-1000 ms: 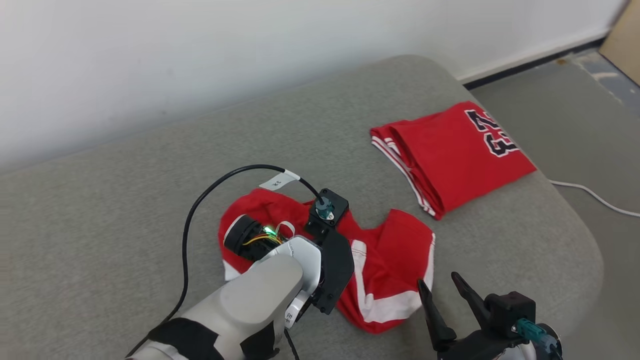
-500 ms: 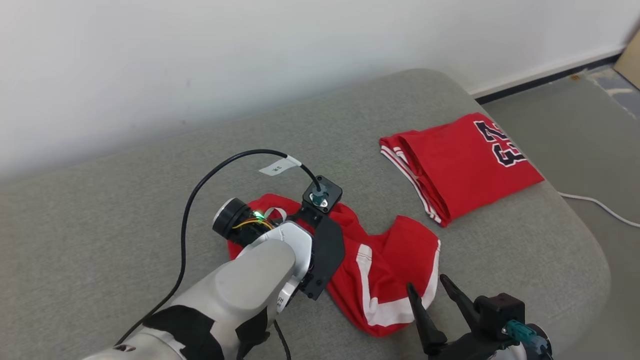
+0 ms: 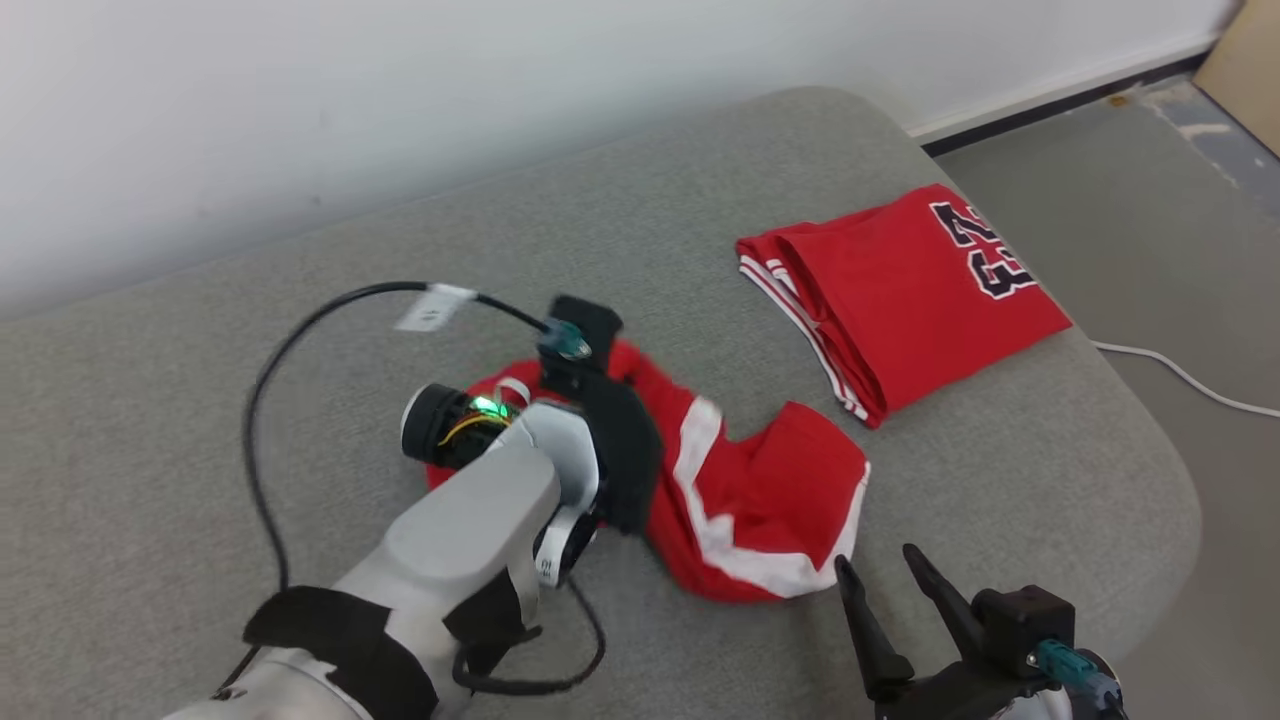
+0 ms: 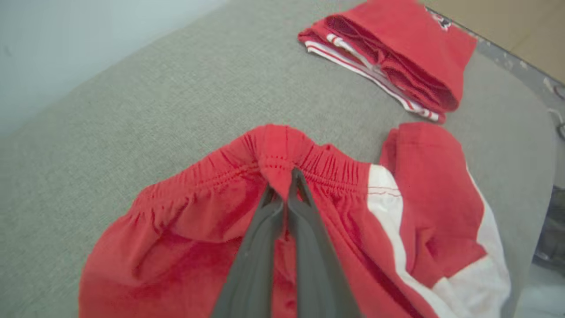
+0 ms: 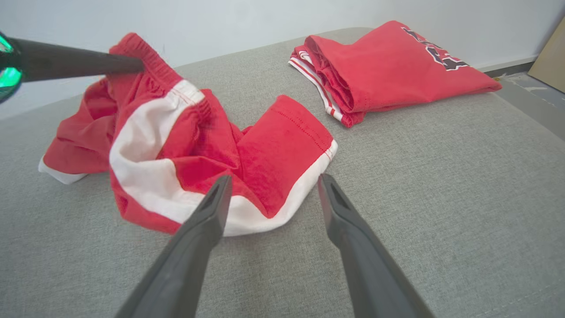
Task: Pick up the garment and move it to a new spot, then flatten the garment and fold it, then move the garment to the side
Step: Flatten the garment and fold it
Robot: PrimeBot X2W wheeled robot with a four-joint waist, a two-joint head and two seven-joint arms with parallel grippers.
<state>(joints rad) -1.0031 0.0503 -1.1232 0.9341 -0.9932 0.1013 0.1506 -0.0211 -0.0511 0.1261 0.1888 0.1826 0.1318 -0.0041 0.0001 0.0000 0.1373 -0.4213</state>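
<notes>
Red shorts [image 3: 770, 490] with white side stripes lie crumpled on the grey cushion [image 3: 1000, 480]. They are near the folded jersey [image 3: 900, 290] but apart from it, on the side of its striped, layered edges. In the head view the left arm's wrist covers the end of the shorts farthest from the jersey, so the fingers there are hidden. The left wrist view fills that in: the left gripper [image 4: 282, 189] is pressed almost closed, with a bunched fold of the elastic waistband [image 4: 326, 170] pinched between its tips. The right wrist view gives a side-on look, with the waistband raised off the cushion at the dark finger and the leg nearer the jersey lying on the cushion. The right gripper [image 5: 274, 177] has its jaws spread wide and holds nothing. Its tips are just beside the white-edged leg hem [image 5: 304, 194]; whether they touch it I cannot tell. The jersey's black number reads in the head view.
</notes>
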